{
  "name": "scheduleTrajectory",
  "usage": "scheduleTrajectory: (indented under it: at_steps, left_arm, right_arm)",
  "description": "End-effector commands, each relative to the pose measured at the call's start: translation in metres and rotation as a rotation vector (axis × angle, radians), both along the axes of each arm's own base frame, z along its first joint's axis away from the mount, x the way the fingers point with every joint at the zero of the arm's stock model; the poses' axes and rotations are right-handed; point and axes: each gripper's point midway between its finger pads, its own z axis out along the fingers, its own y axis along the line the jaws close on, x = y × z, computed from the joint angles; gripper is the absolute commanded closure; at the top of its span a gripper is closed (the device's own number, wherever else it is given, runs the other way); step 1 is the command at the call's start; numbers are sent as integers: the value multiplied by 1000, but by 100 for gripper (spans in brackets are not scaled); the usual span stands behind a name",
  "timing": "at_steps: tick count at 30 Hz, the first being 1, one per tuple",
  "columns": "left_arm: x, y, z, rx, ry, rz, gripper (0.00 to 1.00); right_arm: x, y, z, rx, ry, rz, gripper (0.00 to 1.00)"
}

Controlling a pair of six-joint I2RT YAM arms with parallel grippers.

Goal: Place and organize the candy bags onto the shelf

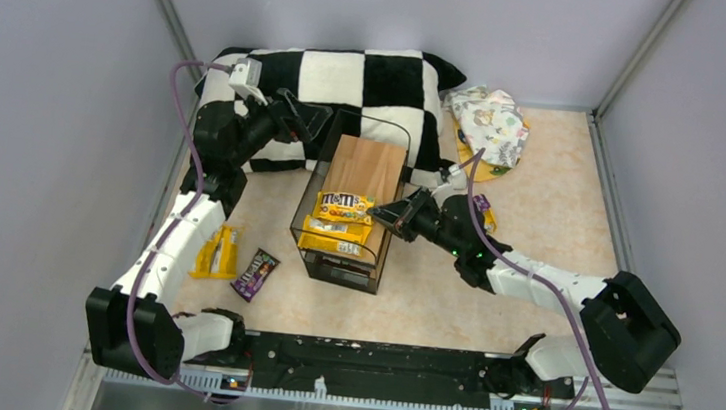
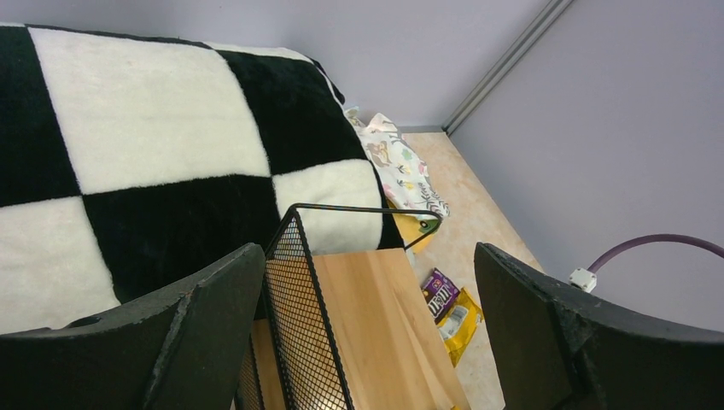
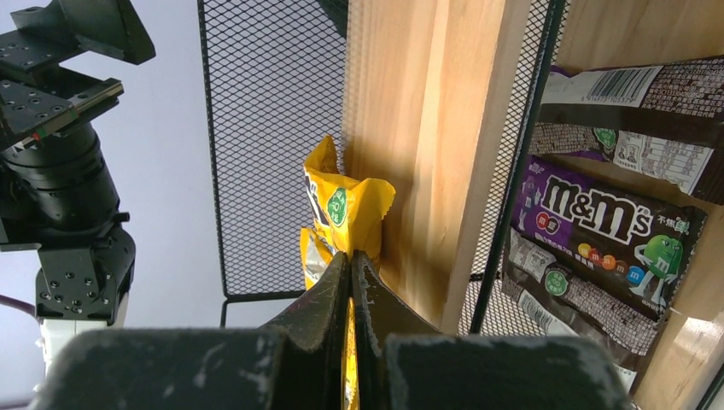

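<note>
Overhead, beige tabletop (image 1: 560, 204) between lilac walls (image 1: 34, 133); left gripper (image 2: 367, 329) wide apart, right gripper (image 3: 351, 263) tight on (seemingly) yellow candy bag (image 3: 352, 213).

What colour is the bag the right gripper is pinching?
Yellow candy bag, clearest in the right wrist view.

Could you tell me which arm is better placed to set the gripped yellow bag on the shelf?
Right: the right hand is shut on the yellow bag at the shelf top; the left hand hangs open and empty.
</note>
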Motion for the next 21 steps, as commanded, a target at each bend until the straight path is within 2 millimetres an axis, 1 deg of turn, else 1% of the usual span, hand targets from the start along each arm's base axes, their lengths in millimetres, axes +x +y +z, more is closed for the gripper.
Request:
scheduleTrajectory:
  at_steps: [1,10,17,21]
  left_arm:
    - [0,0,10,-9,-45,-10,1]
    - [1,0,9,-9,-42,-10,1]
    - [1,-1,8,-10,-40,-12,1]
    - [1,-1,9,-10,-41,-14,1]
  right_arm:
    - [-5,5,21,53,-46,11,100]
    - [-8,12,19,58,-41,33,92]
    - [-9,11,17,52,-39,36,86]
    - [-10,11,16,37,-49,39,80]
